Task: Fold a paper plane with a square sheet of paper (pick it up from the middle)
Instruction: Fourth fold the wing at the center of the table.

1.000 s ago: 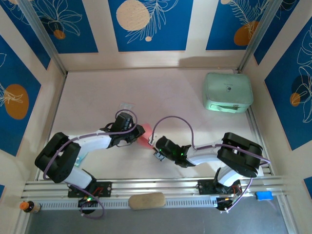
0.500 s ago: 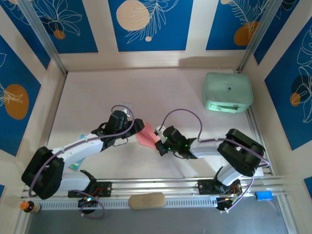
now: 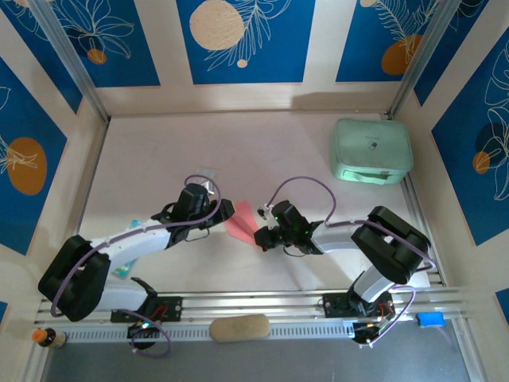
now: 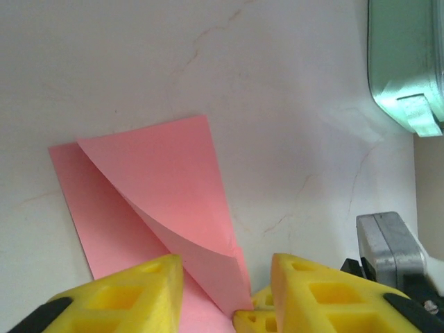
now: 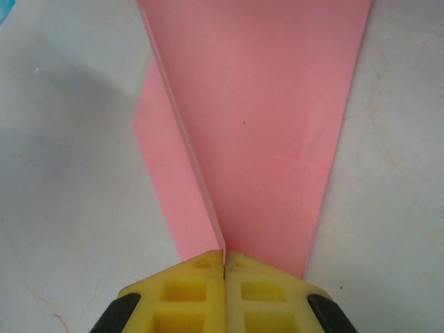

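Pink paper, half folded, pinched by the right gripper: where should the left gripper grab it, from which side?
On the pink paper, probably the raised, curling flap nearest the left gripper, approached from the left, opposite the right gripper. It stands off the layer beneath, so jaws can close on it.

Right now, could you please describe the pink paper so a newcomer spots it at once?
On the pale table, look near the middle of its front half. The folded salmon-pink sheet of paper sits there, pinched in the jaws of the right gripper; unlike the mint-green rounded case far right, it is thin and wedge-shaped.
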`<action>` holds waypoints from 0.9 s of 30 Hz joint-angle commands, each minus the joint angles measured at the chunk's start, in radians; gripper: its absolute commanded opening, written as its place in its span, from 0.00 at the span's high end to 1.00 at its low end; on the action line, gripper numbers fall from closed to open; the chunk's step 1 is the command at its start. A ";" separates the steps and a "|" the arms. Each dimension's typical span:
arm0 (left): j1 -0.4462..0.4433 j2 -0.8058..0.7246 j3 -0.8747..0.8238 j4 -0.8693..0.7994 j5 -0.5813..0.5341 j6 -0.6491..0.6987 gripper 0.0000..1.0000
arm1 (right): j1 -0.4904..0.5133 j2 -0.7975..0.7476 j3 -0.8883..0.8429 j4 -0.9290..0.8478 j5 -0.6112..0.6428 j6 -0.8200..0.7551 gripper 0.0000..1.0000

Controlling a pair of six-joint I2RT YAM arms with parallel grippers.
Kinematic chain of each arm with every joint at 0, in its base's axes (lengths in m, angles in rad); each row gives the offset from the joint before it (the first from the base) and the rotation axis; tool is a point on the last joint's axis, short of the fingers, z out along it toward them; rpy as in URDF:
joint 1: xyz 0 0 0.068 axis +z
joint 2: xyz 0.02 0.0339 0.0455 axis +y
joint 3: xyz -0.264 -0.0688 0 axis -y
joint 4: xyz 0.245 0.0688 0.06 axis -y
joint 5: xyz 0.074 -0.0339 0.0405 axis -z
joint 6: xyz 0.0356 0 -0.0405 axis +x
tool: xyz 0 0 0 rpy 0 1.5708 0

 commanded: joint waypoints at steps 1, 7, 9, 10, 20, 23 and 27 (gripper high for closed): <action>-0.002 0.014 -0.030 0.066 0.048 -0.013 0.67 | -0.003 0.018 -0.004 0.002 -0.030 0.086 0.99; -0.003 0.074 -0.041 0.154 0.095 -0.059 0.78 | -0.005 0.030 -0.037 0.030 -0.024 0.173 0.99; -0.006 0.111 -0.036 0.192 0.125 -0.081 0.83 | -0.005 0.028 -0.056 0.048 -0.013 0.199 0.99; -0.006 0.128 -0.032 0.208 0.138 -0.090 0.86 | -0.005 0.029 -0.060 0.050 -0.015 0.210 0.98; -0.036 0.262 -0.005 0.316 0.226 -0.133 0.92 | -0.014 0.046 -0.108 0.160 -0.043 0.310 0.98; -0.044 0.294 0.015 0.320 0.240 -0.132 0.93 | -0.014 0.059 -0.118 0.200 -0.059 0.333 0.98; -0.050 0.321 0.024 0.322 0.228 -0.139 0.93 | -0.015 0.062 -0.135 0.229 -0.060 0.358 0.98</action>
